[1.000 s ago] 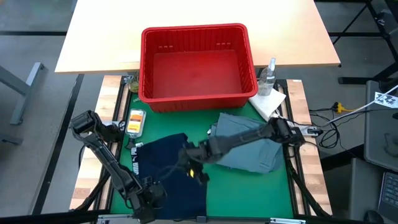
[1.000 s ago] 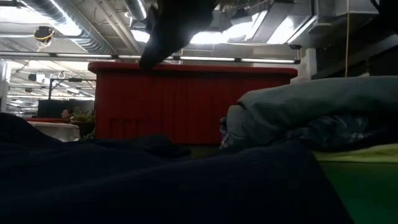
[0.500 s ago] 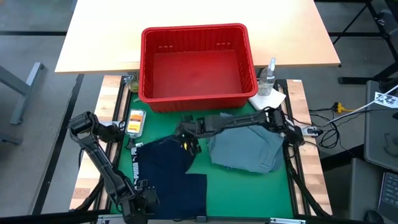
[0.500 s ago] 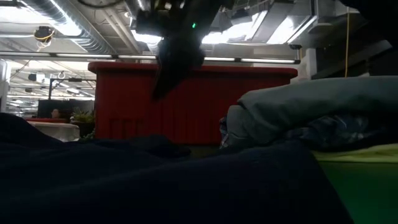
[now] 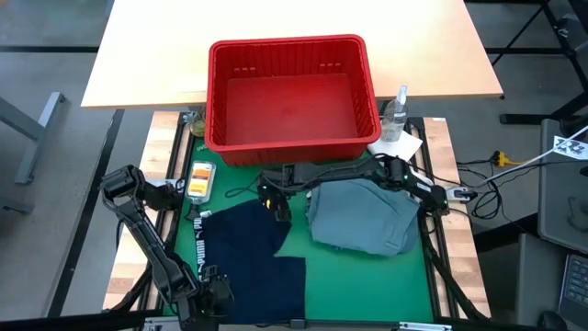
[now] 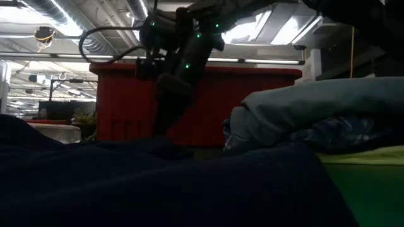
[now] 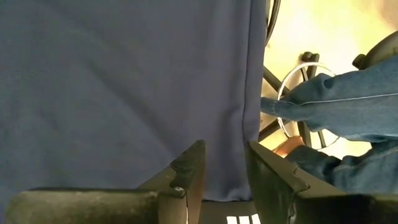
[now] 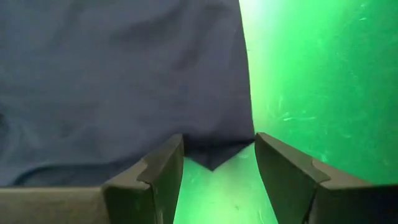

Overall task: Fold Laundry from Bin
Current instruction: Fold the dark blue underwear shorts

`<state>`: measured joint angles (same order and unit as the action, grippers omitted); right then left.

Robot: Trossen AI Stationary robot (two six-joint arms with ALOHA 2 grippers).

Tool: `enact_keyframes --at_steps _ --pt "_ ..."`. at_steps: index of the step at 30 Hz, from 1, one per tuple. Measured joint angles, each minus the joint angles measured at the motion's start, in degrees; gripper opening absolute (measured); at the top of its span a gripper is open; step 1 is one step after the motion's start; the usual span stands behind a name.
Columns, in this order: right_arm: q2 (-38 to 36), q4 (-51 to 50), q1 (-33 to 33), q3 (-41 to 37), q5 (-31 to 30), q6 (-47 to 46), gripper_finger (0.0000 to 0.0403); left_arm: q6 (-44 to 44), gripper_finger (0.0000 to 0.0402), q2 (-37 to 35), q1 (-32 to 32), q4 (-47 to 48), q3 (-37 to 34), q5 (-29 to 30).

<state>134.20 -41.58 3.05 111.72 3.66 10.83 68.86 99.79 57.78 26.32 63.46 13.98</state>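
We are in the folding step for the dark navy garment [image 5: 250, 253], which lies spread on the green mat [image 5: 367, 276] at about 7 o'clock from the table's centre, its near half reaching farther right than the far half. The bin [image 5: 292, 97] stands at 12 o'clock with nothing visible inside it, and the grey-blue garment [image 5: 363, 216] lies folded at 4 o'clock, with a strip of plaid showing under it in the low view. Our right gripper [image 5: 273, 204] hangs over the navy garment's far right corner, at 12 o'clock on the cloth; its wrist view shows the fingers [image 8: 155, 180] spread apart with that corner lying between them on the mat, not pinched. Our left gripper [image 5: 209, 292] sits at the garment's near edge, at 6 o'clock on the cloth; its wrist view shows the fingers [image 7: 186, 171] part-way apart, straddling the hem, and we cannot tell whether they pinch it. We judge that the next move calls for the right gripper to close on the far corner and carry it toward 6 o'clock over the near half, with the left side holding the hem flat so the fold lands square. A pinch set too shallow may slip off the corner; one set too deep may drag the lower layer.
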Motion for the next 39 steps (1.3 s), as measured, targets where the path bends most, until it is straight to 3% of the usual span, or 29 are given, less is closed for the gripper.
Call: enact_keyframes --at_steps 5,11,23,32,39 --pt "1.8 2.37 -0.02 0.0 -0.04 -0.09 0.02 0.13 0.011 0.0 -0.55 0.17 0.0 0.48" --pt "3.18 2.52 -0.02 0.03 0.02 -0.11 0.02 7.06 0.011 -1.14 -2.24 2.98 0.0 0.27" --pt "3.53 2.29 -0.02 0.09 2.01 -0.15 0.0153 10.49 0.011 -16.89 -4.53 34.85 0.0 12.09" --pt "3.55 2.13 -0.02 0.07 2.1 -0.11 0.0118 -2.41 0.011 -21.38 -6.4 39.92 0.0 15.58" --pt "3.57 2.05 -0.09 0.04 2.96 -0.07 0.0069 -3.86 0.011 -21.4 -6.4 42.73 0.0 16.42"
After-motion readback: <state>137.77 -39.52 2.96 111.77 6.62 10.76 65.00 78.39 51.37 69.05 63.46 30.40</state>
